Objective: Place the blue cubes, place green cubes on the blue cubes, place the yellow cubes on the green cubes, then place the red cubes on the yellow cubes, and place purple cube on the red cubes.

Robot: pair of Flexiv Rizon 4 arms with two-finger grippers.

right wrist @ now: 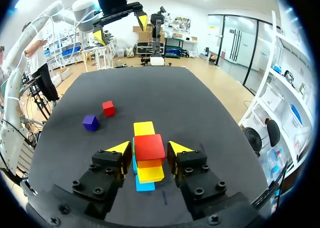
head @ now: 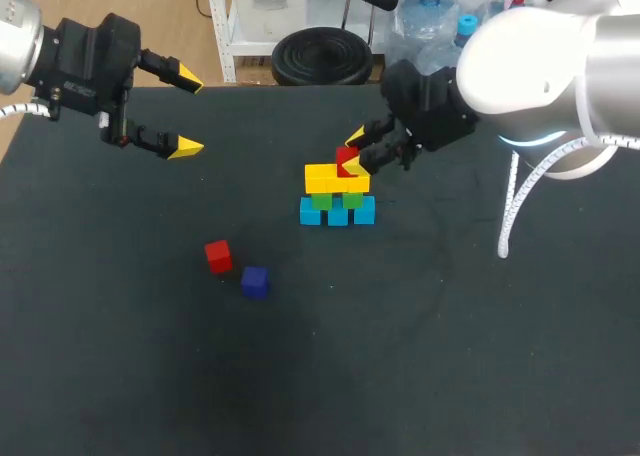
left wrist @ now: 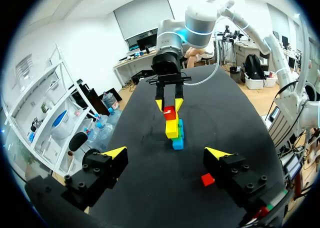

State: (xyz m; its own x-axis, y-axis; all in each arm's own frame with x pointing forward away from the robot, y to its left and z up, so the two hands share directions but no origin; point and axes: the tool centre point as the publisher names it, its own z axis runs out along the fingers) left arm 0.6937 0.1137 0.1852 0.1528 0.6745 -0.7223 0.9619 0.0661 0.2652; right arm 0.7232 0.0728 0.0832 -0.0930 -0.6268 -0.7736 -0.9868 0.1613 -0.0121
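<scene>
Your right tool (head: 357,148) is clamped on a red cube (head: 346,161), with one yellow-tipped finger against each side. That cube sits at the top of the stack near the middle of the table (head: 450,356). The stack beneath it is built in layers: blue cubes (head: 337,216) side by side on the table, green cubes (head: 320,202) on them, and yellow cubes (head: 325,179) across the green. From the right wrist you see the red cube over one yellow cube, with another yellow cube bare just ahead of the fingers. You cannot tell for sure whether the red cube's underside touches the yellow below it. Your left tool (head: 187,112) hangs well apart from the stack, over the far left part of the table, with its fingers spread wide apart. The second red cube (head: 218,256) lies alone on the table, nearer you and to the left of the stack. The purple cube (head: 255,282) lies just beside it without touching, a little nearer you still.
</scene>
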